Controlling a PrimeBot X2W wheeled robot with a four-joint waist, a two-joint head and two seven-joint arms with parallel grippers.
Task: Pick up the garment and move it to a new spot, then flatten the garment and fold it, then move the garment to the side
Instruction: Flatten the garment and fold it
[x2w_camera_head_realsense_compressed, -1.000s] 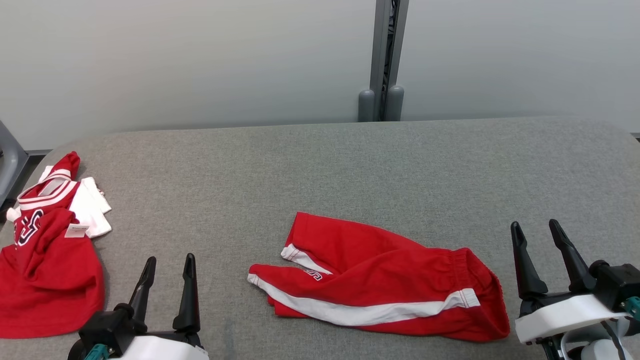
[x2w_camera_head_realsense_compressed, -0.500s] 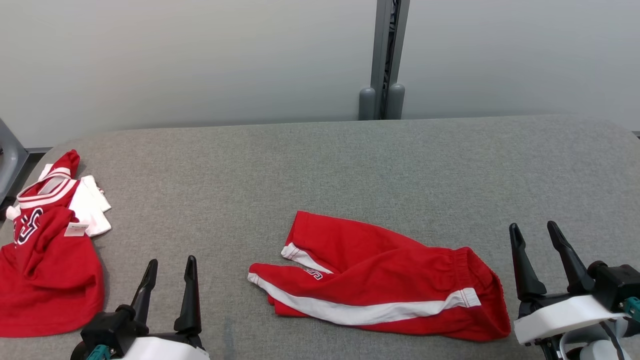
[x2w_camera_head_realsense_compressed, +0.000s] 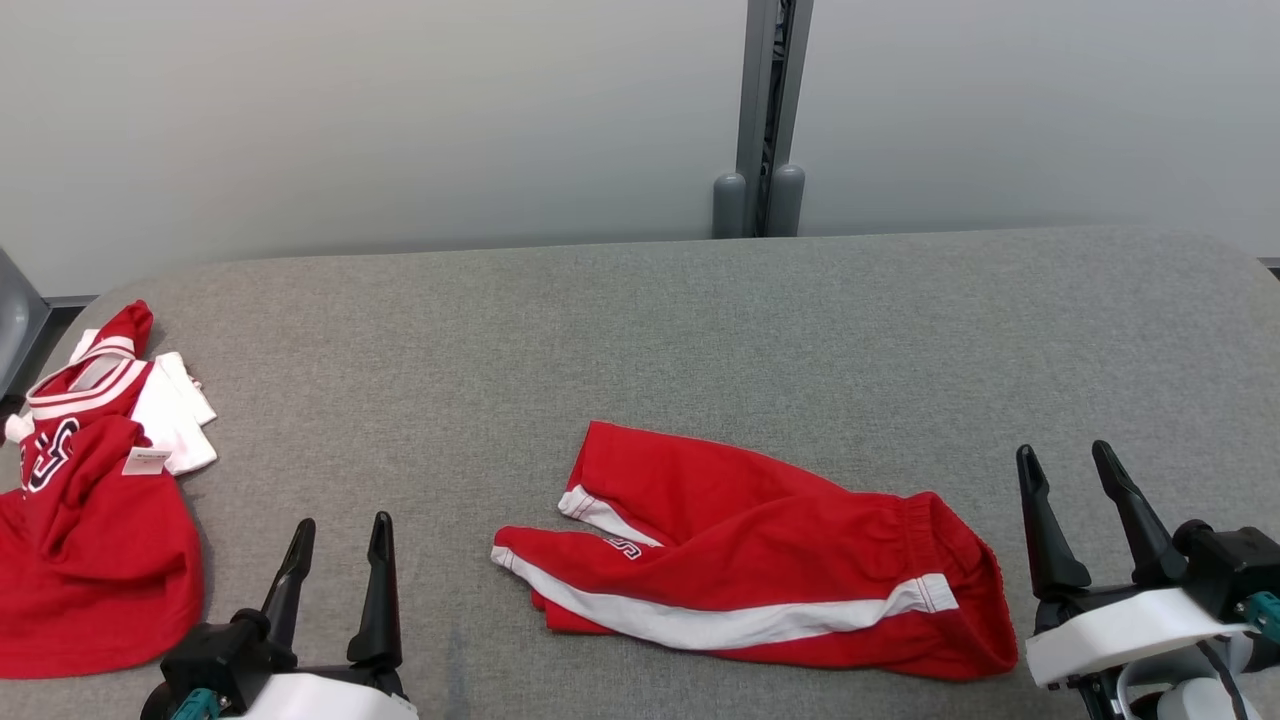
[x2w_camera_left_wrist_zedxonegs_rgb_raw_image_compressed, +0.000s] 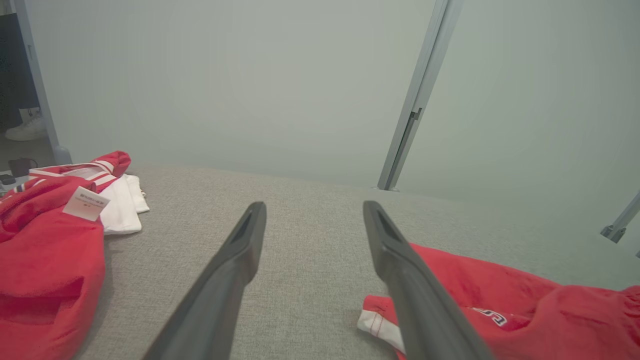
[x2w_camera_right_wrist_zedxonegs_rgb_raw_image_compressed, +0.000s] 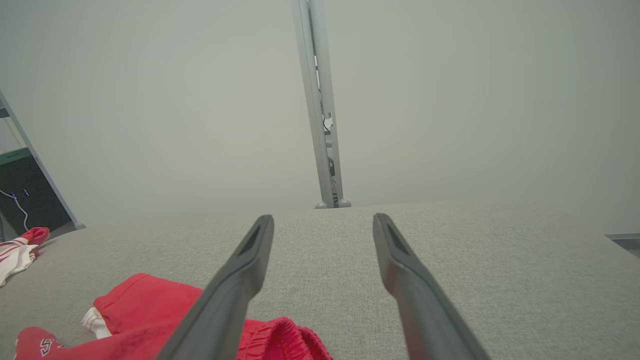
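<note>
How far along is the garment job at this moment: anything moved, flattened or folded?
Done: nothing. The red shorts lie rumpled on the grey table, legs overlapping, neither flat nor folded. In hand: nothing. The left gripper and right gripper are open and empty, either side of the shorts, not touching. Left: pick up, relocate, flatten, fold, move aside. A red jersey lies heaped at the table's left end.

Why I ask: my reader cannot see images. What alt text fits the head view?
A pair of red shorts with a white side stripe lies crumpled on a grey table, between the robot's open left gripper and open right gripper. A red and white top lies bunched at the table's left edge.
</note>
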